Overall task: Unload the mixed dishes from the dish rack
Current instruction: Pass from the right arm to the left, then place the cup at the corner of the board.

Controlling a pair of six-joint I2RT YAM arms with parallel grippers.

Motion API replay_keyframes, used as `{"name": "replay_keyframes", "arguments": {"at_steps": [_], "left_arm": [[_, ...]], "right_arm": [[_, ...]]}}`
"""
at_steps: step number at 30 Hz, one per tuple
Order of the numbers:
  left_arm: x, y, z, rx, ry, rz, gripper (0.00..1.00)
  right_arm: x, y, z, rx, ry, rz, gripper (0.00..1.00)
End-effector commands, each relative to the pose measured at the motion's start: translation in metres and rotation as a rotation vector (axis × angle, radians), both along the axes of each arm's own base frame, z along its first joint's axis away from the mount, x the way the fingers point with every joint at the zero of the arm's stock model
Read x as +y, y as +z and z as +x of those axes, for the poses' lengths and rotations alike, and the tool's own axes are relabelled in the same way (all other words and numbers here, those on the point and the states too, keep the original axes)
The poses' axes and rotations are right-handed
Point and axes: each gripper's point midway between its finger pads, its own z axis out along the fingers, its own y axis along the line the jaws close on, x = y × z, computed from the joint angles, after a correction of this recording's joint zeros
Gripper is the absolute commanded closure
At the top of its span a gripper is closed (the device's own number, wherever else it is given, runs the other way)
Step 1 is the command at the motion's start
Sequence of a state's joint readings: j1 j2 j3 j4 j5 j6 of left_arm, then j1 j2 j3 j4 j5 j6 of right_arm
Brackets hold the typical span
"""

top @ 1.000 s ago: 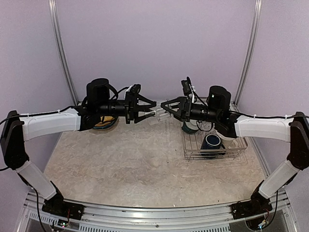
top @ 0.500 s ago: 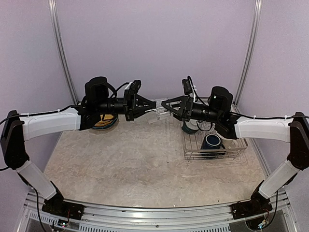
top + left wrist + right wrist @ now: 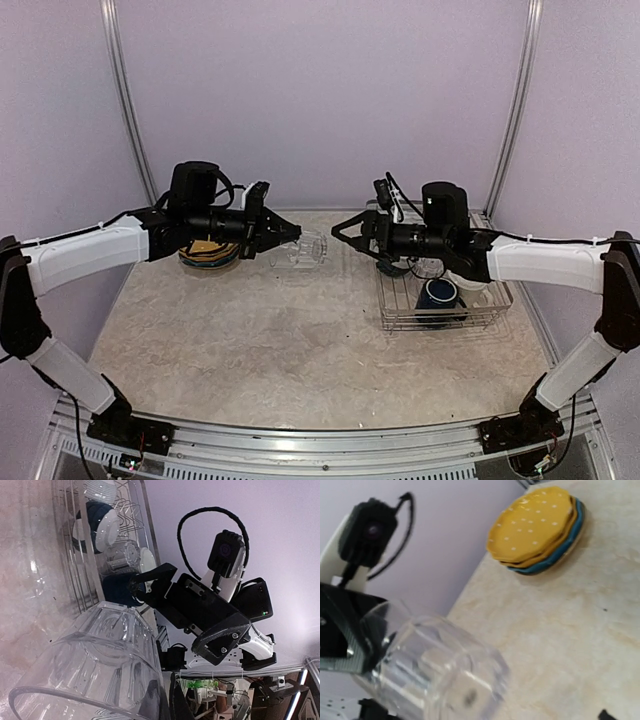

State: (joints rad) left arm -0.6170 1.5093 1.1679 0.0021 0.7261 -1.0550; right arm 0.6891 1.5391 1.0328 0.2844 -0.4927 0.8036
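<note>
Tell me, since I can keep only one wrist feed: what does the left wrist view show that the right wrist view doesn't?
Only the left wrist: the dish rack holding a navy mug, and the open right gripper. Only the right wrist: the stacked plates, yellow speckled one on top. Both: the clear glass in the left gripper, and the table.
</note>
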Motion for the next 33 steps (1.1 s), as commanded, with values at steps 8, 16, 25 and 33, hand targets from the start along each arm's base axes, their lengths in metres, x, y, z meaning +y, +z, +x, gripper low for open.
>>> {"name": "replay_keyframes", "arguments": {"at_steps": [8,16,25,33], "left_arm": [[0.13,-0.059,0.016,0.099,0.336,0.498,1.0],[0.229,-0.094,0.017,0.219,0.513,0.757,1.0],[0.319,-0.117,0.038,0.311,0.653,0.937,1.0],[0.365,-0.14,0.07,0.398,0.722,1.005,1.0]], "right_arm": [[-0.023,-0.014,0.02,-0.016,-0.132,-0.235,0.0],[-0.043,-0.008,0.029,-0.047,-0.223,-0.332,0.0],[-0.069,-0.008,0.043,-0.043,-0.351,-0.468,0.0],[-0.102,-0.003,0.052,-0.03,-0.506,-0.583,0.0]]}}
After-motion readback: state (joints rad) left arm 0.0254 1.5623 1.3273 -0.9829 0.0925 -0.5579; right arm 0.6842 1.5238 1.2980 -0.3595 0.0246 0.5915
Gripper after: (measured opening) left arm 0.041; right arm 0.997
